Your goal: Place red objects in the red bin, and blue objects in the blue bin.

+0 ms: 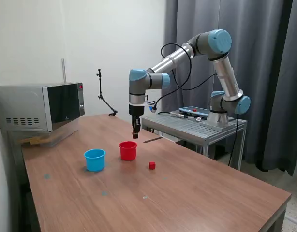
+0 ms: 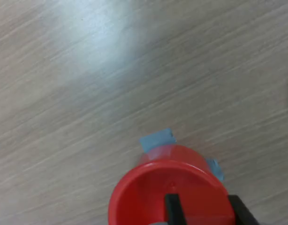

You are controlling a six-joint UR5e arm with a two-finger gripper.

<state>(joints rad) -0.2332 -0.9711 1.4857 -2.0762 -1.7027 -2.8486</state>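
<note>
My gripper point(image 1: 135, 134) hangs just above and slightly behind the red bin point(image 1: 127, 150), a small red cup on the wooden table. In the wrist view the red bin point(image 2: 168, 194) lies right under my gripper point(image 2: 202, 213). The red seen between the two dark fingertips point(image 2: 172, 208) is a red cube held there. A red cube point(image 1: 152, 165) lies on the table toward the exterior view's right of the red bin. The blue bin point(image 1: 95, 159), a light blue cup, stands on its other side.
A microwave point(image 1: 42, 106) stands at the table's back on the exterior view's left. A metal stand point(image 1: 197, 126) carrying the arm's base sits behind the table on the right. Bits of blue tape point(image 2: 157, 139) stick to the table beside the red bin.
</note>
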